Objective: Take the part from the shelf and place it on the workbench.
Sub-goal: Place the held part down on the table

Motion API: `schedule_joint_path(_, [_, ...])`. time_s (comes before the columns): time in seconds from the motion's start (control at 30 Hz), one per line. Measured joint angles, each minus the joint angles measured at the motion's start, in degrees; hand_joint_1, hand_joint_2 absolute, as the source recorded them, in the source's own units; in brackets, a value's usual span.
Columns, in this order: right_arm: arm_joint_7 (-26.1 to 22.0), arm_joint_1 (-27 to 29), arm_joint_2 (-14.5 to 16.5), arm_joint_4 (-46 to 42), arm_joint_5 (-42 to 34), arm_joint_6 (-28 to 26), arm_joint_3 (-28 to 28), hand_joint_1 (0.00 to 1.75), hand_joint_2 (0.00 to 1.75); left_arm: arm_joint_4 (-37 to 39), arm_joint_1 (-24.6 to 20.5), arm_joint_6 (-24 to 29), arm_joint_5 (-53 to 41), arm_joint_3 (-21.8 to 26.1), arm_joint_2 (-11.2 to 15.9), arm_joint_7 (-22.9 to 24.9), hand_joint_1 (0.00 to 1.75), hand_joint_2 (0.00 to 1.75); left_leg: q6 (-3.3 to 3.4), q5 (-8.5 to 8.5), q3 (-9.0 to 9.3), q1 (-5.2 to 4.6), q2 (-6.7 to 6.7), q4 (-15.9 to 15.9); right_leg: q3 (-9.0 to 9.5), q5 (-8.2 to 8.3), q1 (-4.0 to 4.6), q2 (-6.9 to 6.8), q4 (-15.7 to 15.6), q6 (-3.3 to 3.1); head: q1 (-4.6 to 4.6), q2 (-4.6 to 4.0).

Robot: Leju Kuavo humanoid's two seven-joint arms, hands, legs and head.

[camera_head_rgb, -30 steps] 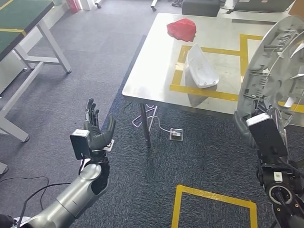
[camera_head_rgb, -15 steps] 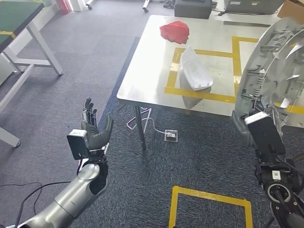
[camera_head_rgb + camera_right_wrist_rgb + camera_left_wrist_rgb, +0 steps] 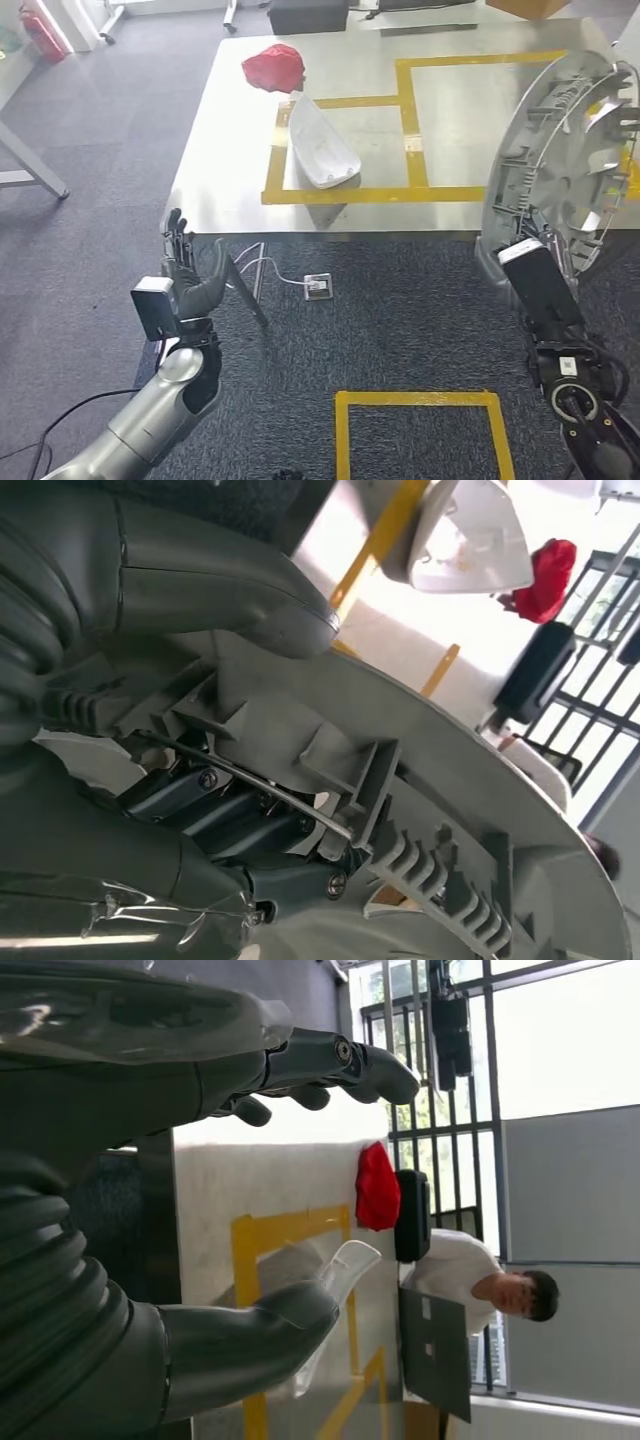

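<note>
The part (image 3: 566, 160) is a large round grey-white plastic disc with ribs and clips. My right hand (image 3: 513, 265) grips its lower edge and holds it upright at the right, in front of the workbench's near right stretch. In the right wrist view the thumb (image 3: 226, 590) lies over the ribbed part (image 3: 453, 810). The steel workbench (image 3: 226, 150) stands ahead, marked with yellow tape. My left hand (image 3: 189, 275) is raised before the bench's near left corner, fingers apart, holding nothing. In the left wrist view that hand (image 3: 249, 1340) faces the bench, with its fingers (image 3: 340, 1060) spread.
On the bench lie a white curved shell (image 3: 321, 150) across the tape line and a red cloth (image 3: 273, 68) behind it. A floor socket (image 3: 317, 287) with cables sits under the bench edge. A yellow tape square (image 3: 415, 400) marks the carpet. A person (image 3: 490, 1280) sits beyond the bench.
The whole picture has shifted: the camera has moved, and the workbench now sits nearer and more centred. Both arms keep their pose, the right hand still holding the part.
</note>
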Motion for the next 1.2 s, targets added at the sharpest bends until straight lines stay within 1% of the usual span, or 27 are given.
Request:
schedule_joint_path(0.03, [0.0, 0.4, 0.0, 0.2, -0.1, 0.0, 0.1, 1.75, 1.75, 0.1, 0.0, 0.0, 0.0, 0.0, 0.0, -0.1, 0.0, 1.75, 1.05, 2.61, 0.44, -0.35, -0.33, -2.7, 0.5, 0.0, 0.21, 0.68, -0.4, -0.08, -0.2, 0.0])
schedule_joint_path(0.07, [0.0, 0.6, 0.0, 0.3, -0.1, 0.0, 0.1, 1.75, 1.75, 0.2, 0.0, 0.0, 0.1, -0.1, 0.0, -0.2, 0.0, 1.75, 2.46, 5.65, 1.42, -0.9, -1.02, -6.9, 0.95, 0.07, 0.4, 1.32, -0.9, -0.19, -0.38, 0.0])
schedule_joint_path(0.1, [0.0, 0.7, 0.0, 0.3, -0.1, -0.1, 0.1, 1.75, 1.75, 0.3, 0.0, -0.1, 0.1, -0.1, 0.1, -0.3, 0.0, 1.75, 4.2, 8.06, 2.58, -1.38, -2.06, -10.9, 1.3, 0.26, 0.47, 1.9, -1.4, -0.2, -0.36, 0.0])
schedule_joint_path(0.13, [0.0, 0.7, 0.0, 0.4, -0.1, -0.1, 0.2, 1.75, 1.75, 0.3, 0.1, -0.1, 0.1, -0.1, 0.1, -0.4, 0.0, 1.75, 5.64, 9.73, 3.52, -1.85, -3.04, -14.0, 1.55, 0.53, 0.34, 2.45, -2.0, -0.1, -0.08, 0.0])
schedule_joint_path(0.17, [-0.1, 0.6, 0.0, 0.5, -0.1, -0.2, 0.3, 1.75, 1.75, 0.4, 0.1, -0.1, 0.1, -0.1, 0.2, -0.5, 0.0, 1.75, 6.71, 10.47, 4.1, -2.19, -3.78, -15.7, 1.66, 0.81, 0.04, 2.93, -2.4, 0.1, 0.05, 0.0])
schedule_joint_path(0.2, [-0.1, 0.6, 0.0, 0.6, -0.1, -0.3, 0.3, 1.75, 1.75, 0.4, 0.2, -0.1, 0.2, -0.1, 0.3, -0.5, 0.0, 1.75, 7.32, 10.55, 4.46, -2.36, -4.11, -16.3, 1.64, 1.08, -0.35, 3.41, -2.9, 0.4, 0.08, 0.0])
schedule_joint_path(0.23, [-0.1, 0.5, 0.0, 0.7, -0.1, -0.3, 0.3, 1.75, 1.75, 0.5, 0.0, -0.1, 0.2, -0.1, 0.4, -0.5, 0.0, 1.75, 7.47, 10.86, 4.71, -2.53, -3.95, -17.0, 1.63, 1.35, -0.61, 3.97, -3.4, 0.77, -0.13, 0.0])
schedule_joint_path(0.27, [-0.1, 0.4, -0.1, 0.7, -0.2, -0.4, 0.3, 1.75, 1.75, 0.5, -0.2, -0.1, 0.2, -0.1, 0.3, -0.6, 0.0, 1.75, 7.53, 11.16, 5.34, -2.34, -3.57, -18.4, 1.49, 1.47, -0.65, 4.13, -3.8, 0.97, -0.67, 0.0])
schedule_joint_path(0.3, [0.0, 0.4, -0.2, 0.8, -0.2, -0.4, 0.2, 1.75, 1.75, 0.5, -0.4, -0.1, 0.1, -0.1, 0.3, -0.6, 0.0, 1.75, 7.31, 11.52, 6.17, -2.08, -3.06, -19.9, 1.29, 1.06, -0.4, 3.48, -3.8, 1.13, -0.87, 0.0])
schedule_joint_path(0.33, [0.0, 0.2, -0.2, 0.8, -0.3, -0.4, 0.2, 1.75, 1.75, 0.5, -0.6, -0.1, 0.1, -0.1, 0.2, -0.6, 0.0, 1.75, 7.06, 11.9, 7.06, -1.78, -2.46, -21.5, 0.81, -0.16, -0.04, 2.18, -2.6, 1.22, -0.72, 0.0])
schedule_joint_path(0.37, [-0.1, 0.0, -0.3, 0.8, -0.3, -0.4, 0.3, 1.75, 1.75, 0.5, -0.5, -0.2, 0.1, -0.1, 0.1, -0.6, 0.0, 1.75, 6.64, 12.04, 7.96, -1.46, -1.79, -22.8, -0.09, -2.06, 0.21, 0.46, 0.0, 1.24, -0.43, 0.0])
schedule_joint_path(0.4, [-0.2, -0.2, -0.3, 0.9, -0.2, -0.3, 0.4, 1.75, 1.75, 0.6, -0.3, -0.2, 0.1, -0.1, 0.0, -0.6, 0.0, 1.75, 6.2, 12.0, 8.51, -1.39, -1.21, -23.1, -1.19, -4.24, 0.34, -1.11, 3.8, 1.42, 0.02, 0.0])
schedule_joint_path(0.43, [-0.2, -0.4, -0.3, 0.9, -0.2, -0.3, 0.5, 1.75, 1.75, 0.7, -0.1, -0.2, 0.1, -0.2, 0.0, -0.6, 0.0, 1.75, 5.88, 11.76, 8.91, -1.3, -0.64, -23.1, -2.37, -5.99, 0.27, -1.98, 7.7, 1.69, 0.39, 0.0])
schedule_joint_path(0.47, [-0.2, -0.5, -0.3, 1.0, -0.2, -0.4, 0.5, 1.75, 1.75, 0.8, 0.1, -0.2, 0.2, -0.2, 0.0, -0.6, 0.0, 1.75, 5.48, 11.38, 9.17, -1.14, -0.19, -22.8, -3.15, -6.57, 0.16, -2.39, 10.4, 2.12, 0.6, 0.0])
schedule_joint_path(0.5, [-0.2, -0.6, -0.3, 1.0, -0.2, -0.4, 0.5, 1.75, 1.75, 0.9, 0.2, -0.2, 0.2, -0.2, 0.0, -0.6, 0.0, 1.75, 5.05, 10.92, 9.3, -0.91, 0.15, -22.2, -3.17, -5.92, 0.02, -2.61, 11.1, 2.66, 0.83, 0.0])
schedule_joint_path(0.53, [-0.1, -0.7, -0.3, 1.0, -0.2, -0.4, 0.5, 1.75, 1.75, 0.9, 0.2, -0.2, 0.2, -0.2, -0.1, -0.6, 0.0, 1.75, 4.61, 10.34, 9.32, -0.64, 0.44, -21.4, -2.28, -4.2, -0.14, -2.81, 9.6, 3.23, 1.02, 0.0])
schedule_joint_path(0.57, [-0.1, -1.0, -0.3, 1.0, -0.1, -0.5, 0.5, 1.75, 1.75, 0.9, 0.1, -0.2, 0.3, -0.2, -0.1, -0.6, 0.0, 1.75, 4.19, 9.73, 9.24, -0.38, 0.65, -20.5, -0.78, -2.0, -0.37, -3.07, 6.6, 3.79, 1.2, 0.0])
schedule_joint_path(0.6, [-0.2, -1.3, -0.3, 1.0, 0.0, -0.5, 0.5, 1.75, 1.75, 0.9, 0.0, -0.2, 0.3, -0.2, -0.2, -0.6, 0.0, 1.75, 3.72, 9.06, 9.08, -0.17, 0.89, -19.4, 0.83, -0.67, -0.49, -3.39, 3.4, 4.33, 1.39, 0.0])
schedule_joint_path(0.63, [-0.2, -1.7, -0.3, 1.0, 0.2, -0.5, 0.5, 1.75, 1.75, 0.9, -0.2, -0.2, 0.3, -0.2, -0.2, -0.6, 0.0, 1.75, 3.23, 8.45, 8.63, -0.2, 1.1, -18.1, 2.23, -0.16, -0.53, -3.66, 0.8, 4.47, 1.77, 0.0])
schedule_joint_path(0.7, [-0.4, -2.4, -0.3, 0.9, 0.4, -0.6, 0.5, 1.75, 1.75, 0.9, -0.6, -0.2, 0.3, -0.2, -0.2, -0.6, 0.0, 1.75, 2.54, 7.72, 7.48, -0.5, 1.22, -16.2, 3.04, -1.13, -0.38, -3.89, -0.7, 3.41, 2.0, 0.0])
schedule_joint_path(0.73, [-0.4, -2.5, -0.3, 0.8, 0.5, -0.6, 0.5, 1.75, 1.75, 0.9, -0.6, -0.1, 0.3, -0.2, -0.2, -0.7, 0.0, 1.75, 2.59, 7.66, 6.94, -0.67, 1.19, -15.6, 2.97, -1.33, -0.36, -3.83, -0.7, 2.64, 1.96, 0.0])
schedule_joint_path(0.77, [-0.4, -2.5, -0.2, 0.8, 0.5, -0.6, 0.5, 1.75, 1.75, 0.9, -0.7, -0.1, 0.3, -0.2, -0.2, -0.7, 0.0, 1.75, 2.89, 7.77, 6.66, -0.7, 1.14, -15.5, 2.68, -1.37, -0.37, -3.76, -0.4, 2.08, 1.64, 0.0])
schedule_joint_path(0.87, [-0.4, -2.5, -0.2, 0.8, 0.6, -0.5, 0.6, 1.75, 1.75, 0.9, -0.9, -0.1, 0.5, -0.2, -0.1, -0.7, 0.0, 1.75, 3.85, 8.26, 6.43, -0.76, 1.08, -15.6, 2.42, -1.26, -0.38, -3.57, -0.5, 1.84, 1.12, 0.0])
schedule_joint_path(0.97, [-0.6, -2.7, -0.2, 0.8, 0.7, -0.4, 0.6, 1.75, 1.75, 0.9, -1.1, -0.2, 0.6, -0.2, 0.0, -0.7, 0.0, 1.75, 4.21, 8.52, 6.51, -0.74, 1.07, -15.8, 2.39, -1.29, -0.25, -3.44, -0.5, 1.5, 0.53, 0.0])
schedule_joint_path(1.03, [-0.7, -2.8, -0.2, 0.8, 0.8, -0.4, 0.6, 1.75, 1.75, 0.9, -1.2, -0.2, 0.7, -0.2, -0.1, -0.7, 0.0, 1.75, 4.2, 8.52, 6.59, -0.68, 1.07, -16.0, 2.38, -1.33, -0.06, -3.44, -0.5, 1.1, 0.28, 0.0])
schedule_joint_path(1.1, [-0.8, -3.0, -0.2, 0.8, 0.8, -0.4, 0.6, 1.75, 1.75, 0.9, -1.3, -0.2, 0.7, -0.2, -0.1, -0.7, 0.0, 1.75, 3.89, 8.44, 6.61, -0.59, 1.07, -16.2, 2.36, -1.33, 0.09, -3.48, -0.5, 0.89, 0.33, 0.0])
schedule_joint_path(1.2, [-0.8, -3.3, -0.2, 0.8, 0.9, -0.4, 0.6, 1.75, 1.75, 0.9, -1.3, -0.2, 0.7, -0.2, -0.1, -0.7, 0.0, 1.75, 2.36, 8.35, 6.62, -0.39, 1.07, -16.3, 2.35, -1.31, 0.23, -3.53, -0.5, 0.67, 0.53, 0.0])
